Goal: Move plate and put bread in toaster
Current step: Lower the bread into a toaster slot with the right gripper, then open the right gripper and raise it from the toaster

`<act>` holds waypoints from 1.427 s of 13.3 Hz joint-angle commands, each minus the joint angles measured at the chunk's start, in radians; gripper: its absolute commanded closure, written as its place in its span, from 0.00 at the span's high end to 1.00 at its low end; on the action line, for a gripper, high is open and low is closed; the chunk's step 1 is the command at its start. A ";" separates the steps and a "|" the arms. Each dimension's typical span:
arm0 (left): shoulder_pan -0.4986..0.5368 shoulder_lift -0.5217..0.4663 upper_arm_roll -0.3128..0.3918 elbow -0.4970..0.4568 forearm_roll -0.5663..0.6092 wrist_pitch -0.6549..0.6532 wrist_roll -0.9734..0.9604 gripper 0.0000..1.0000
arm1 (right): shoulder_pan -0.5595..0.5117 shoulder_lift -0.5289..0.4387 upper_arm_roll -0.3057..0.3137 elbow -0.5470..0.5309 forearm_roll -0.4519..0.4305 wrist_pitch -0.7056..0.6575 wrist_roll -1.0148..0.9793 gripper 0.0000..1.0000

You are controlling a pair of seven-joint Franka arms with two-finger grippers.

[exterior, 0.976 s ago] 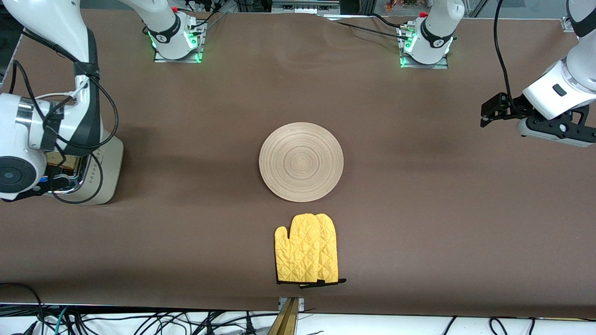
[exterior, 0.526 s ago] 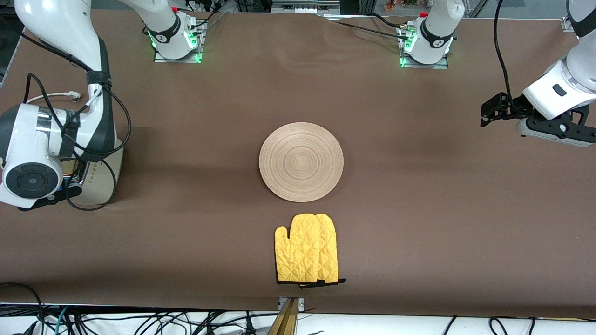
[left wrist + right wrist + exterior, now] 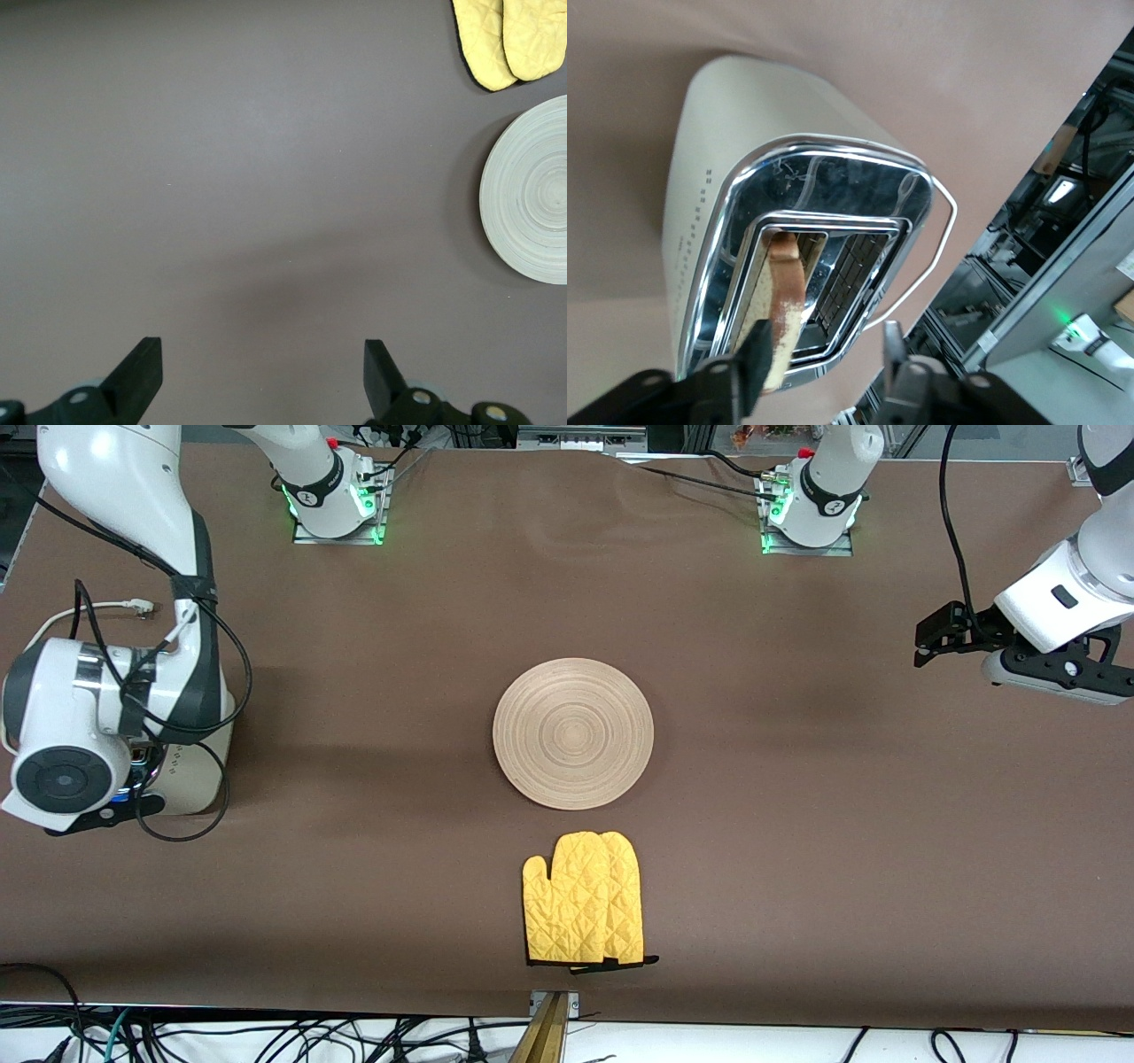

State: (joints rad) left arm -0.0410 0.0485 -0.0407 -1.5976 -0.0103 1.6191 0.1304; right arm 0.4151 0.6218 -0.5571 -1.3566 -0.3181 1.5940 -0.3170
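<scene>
Brown cloth table; grooved wooden plate; bread in chrome-topped toaster; both pincers open.

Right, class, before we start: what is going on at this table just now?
The right gripper is over the toaster, fingers apart, with the bread standing in one slot. The left gripper waits open over bare table. The plate sits mid-table with yellow mitts nearer the camera.

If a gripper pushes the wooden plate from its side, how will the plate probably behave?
The plate looks stiff, turned wood with ring grooves, so it would likely slide whole across the brown cloth without bending. It lies flat and low, so tipping or rolling seems unlikely. Its thin edge may be hard to pinch.
</scene>
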 commanded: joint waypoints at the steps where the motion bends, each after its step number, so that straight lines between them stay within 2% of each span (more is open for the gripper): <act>1: -0.010 0.011 0.002 0.027 0.023 -0.013 -0.003 1.00 | 0.001 -0.143 -0.001 0.010 0.161 -0.031 0.003 1.00; 3: -0.010 0.011 0.002 0.028 0.023 -0.015 -0.005 1.00 | 0.004 -0.175 0.002 0.019 0.330 -0.051 0.001 1.00; 6: -0.010 0.011 0.002 0.027 0.023 -0.013 -0.003 1.00 | 0.011 -0.195 0.016 0.036 0.502 -0.075 0.001 1.00; 9: -0.010 0.011 0.002 0.027 0.023 -0.013 -0.003 1.00 | 0.031 -0.195 0.019 0.054 0.583 -0.078 0.010 1.00; 11: -0.010 0.011 0.002 0.027 0.024 -0.015 -0.003 1.00 | 0.024 -0.201 0.045 0.054 0.587 -0.068 0.044 1.00; 12: -0.010 0.011 0.002 0.027 0.024 -0.016 -0.003 1.00 | -0.002 -0.229 0.107 0.051 0.559 -0.057 0.106 1.00; 14: -0.010 0.011 0.002 0.027 0.024 -0.018 -0.003 1.00 | -0.096 -0.281 0.265 0.041 0.432 -0.031 0.269 1.00; 15: -0.008 0.011 0.002 0.027 0.024 -0.031 -0.003 1.00 | -0.146 -0.324 0.335 0.022 0.403 -0.031 0.342 1.00; 17: -0.007 0.011 0.002 0.027 0.024 -0.067 -0.003 1.00 | -0.215 -0.402 0.397 -0.057 0.401 -0.023 0.394 1.00; 19: -0.010 0.011 0.001 0.028 0.024 -0.067 -0.009 1.00 | -0.289 -0.463 0.492 -0.106 0.399 -0.025 0.380 1.00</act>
State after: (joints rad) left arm -0.0410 0.0490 -0.0405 -1.5972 -0.0103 1.5767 0.1304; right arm 0.2026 0.2569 -0.1615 -1.3589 0.0961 1.5556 0.0486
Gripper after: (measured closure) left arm 0.000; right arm 0.000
